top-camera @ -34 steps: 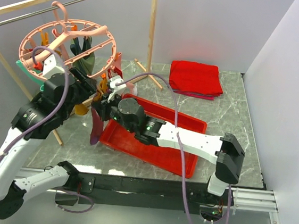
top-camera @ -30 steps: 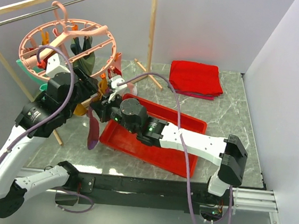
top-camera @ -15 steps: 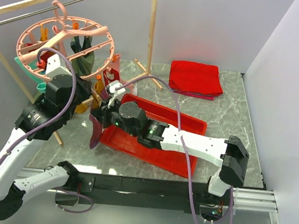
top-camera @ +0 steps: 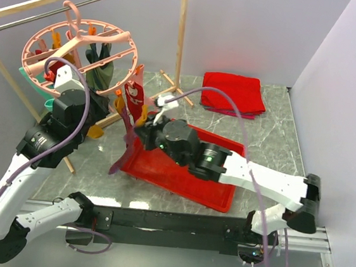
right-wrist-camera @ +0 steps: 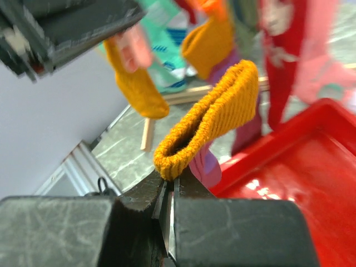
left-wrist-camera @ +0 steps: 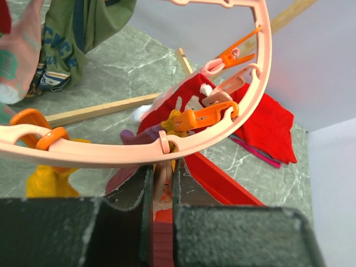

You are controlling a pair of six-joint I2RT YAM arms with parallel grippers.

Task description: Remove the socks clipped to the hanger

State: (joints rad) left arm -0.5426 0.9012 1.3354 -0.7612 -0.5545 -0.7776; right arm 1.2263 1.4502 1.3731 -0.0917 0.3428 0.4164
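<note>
Several socks [top-camera: 101,62] dangle under the hanger [top-camera: 79,46], upper left of the top view. At centre-left, the right gripper [top-camera: 137,131] trails a maroon sock [top-camera: 120,156] beside the red tray [top-camera: 168,167].

Left wrist: at bottom centre, the left gripper [left-wrist-camera: 161,172] is squeezed narrow on a pink clip [left-wrist-camera: 163,192] below the ring.

Right wrist: the right gripper is pinched tight on the sock's ribbed orange-yellow cuff [right-wrist-camera: 214,117]. The sock looks soft, light and stretchy; the thick cuff seems the surest hold.

hanger [left-wrist-camera: 111,156]: pink
clips [left-wrist-camera: 203,117]: orange, pink
ribbed sock [right-wrist-camera: 214,114]: mustard yellow
hanging sock [top-camera: 134,97]: red, white motifs
sock at 11 o'clock [left-wrist-camera: 72,33]: olive, blue lettering
tray [top-camera: 180,172]: red
cloth [top-camera: 232,92]: red
table [top-camera: 272,143]: grey marble
</note>
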